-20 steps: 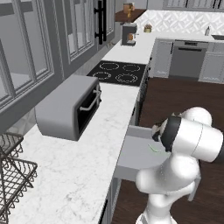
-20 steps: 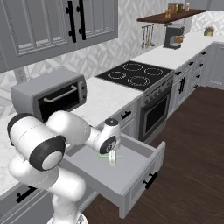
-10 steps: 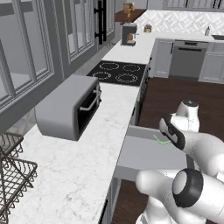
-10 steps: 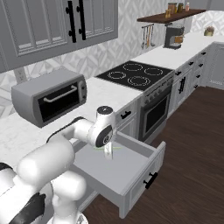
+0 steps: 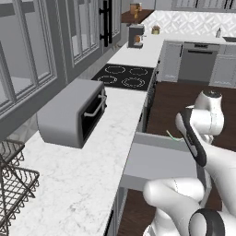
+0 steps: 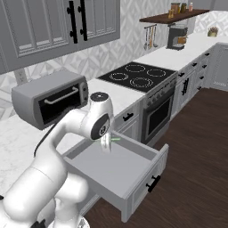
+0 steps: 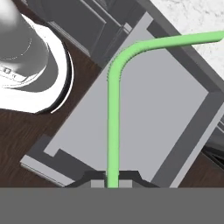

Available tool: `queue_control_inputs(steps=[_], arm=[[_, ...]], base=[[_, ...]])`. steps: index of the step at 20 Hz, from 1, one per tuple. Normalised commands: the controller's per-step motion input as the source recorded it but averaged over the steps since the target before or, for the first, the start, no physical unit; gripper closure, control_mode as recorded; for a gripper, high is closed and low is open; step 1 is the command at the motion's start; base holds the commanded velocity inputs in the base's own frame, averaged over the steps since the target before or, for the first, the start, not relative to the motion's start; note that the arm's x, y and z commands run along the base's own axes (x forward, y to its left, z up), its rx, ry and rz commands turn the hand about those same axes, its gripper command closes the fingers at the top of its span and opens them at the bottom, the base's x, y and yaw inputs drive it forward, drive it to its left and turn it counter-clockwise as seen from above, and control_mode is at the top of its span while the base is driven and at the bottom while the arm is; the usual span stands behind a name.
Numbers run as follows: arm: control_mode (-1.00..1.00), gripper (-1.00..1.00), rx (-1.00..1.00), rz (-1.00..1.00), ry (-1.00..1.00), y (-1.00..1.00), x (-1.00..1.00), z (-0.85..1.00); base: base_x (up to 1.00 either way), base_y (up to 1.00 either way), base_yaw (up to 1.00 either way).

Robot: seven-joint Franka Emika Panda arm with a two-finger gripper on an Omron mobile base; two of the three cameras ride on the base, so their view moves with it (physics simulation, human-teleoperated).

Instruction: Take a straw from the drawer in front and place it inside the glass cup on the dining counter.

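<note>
My gripper (image 6: 107, 145) is shut on the lower end of the thin light-green straw (image 6: 116, 139) and holds it above the open grey drawer (image 6: 133, 187). In the hand view the straw (image 7: 113, 118) rises from between the fingertips of the gripper (image 7: 113, 178), bends near its top and runs off to the right, with the bare floor of the drawer (image 7: 153, 113) behind it. From the left base the straw (image 5: 172, 135) shows as a short green line over the drawer (image 5: 152, 161), beside my forearm. The glass cup and the dining counter are out of view.
A grey toaster oven (image 6: 49, 95) stands on the marble worktop (image 5: 83, 175) behind the drawer. Beyond it lie a black cooktop (image 6: 136, 75) and the oven (image 6: 158, 116) below. A wire dish rack (image 5: 11, 179) is at the near left. Dark wooden floor (image 6: 196, 147) spreads to the right.
The arm has swung round and straightened, and the hand has come up out of the drawer with the straw still in its grip. The drawer stays open.
</note>
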Motion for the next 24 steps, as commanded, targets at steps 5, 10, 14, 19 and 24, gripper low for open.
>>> queue_control_inputs(steps=[5,10,14,19,24], arm=[[-1.00,1.00,0.00,0.00,0.00,0.00,-0.24,0.61],[-1.00,1.00,0.00,0.00,0.00,0.01,-0.42,0.38],[-1.00,1.00,0.00,-0.05,0.00,0.00,-0.32,0.08],[-1.00,1.00,0.00,-0.01,0.08,0.08,-0.06,-0.07],[1.00,1.00,0.00,0.00,0.01,0.06,-0.04,-0.01]], base=[[0.00,0.00,0.00],[0.00,0.00,0.00],[0.00,0.00,0.00],[0.00,0.00,0.00],[-0.35,0.09,-0.12]])
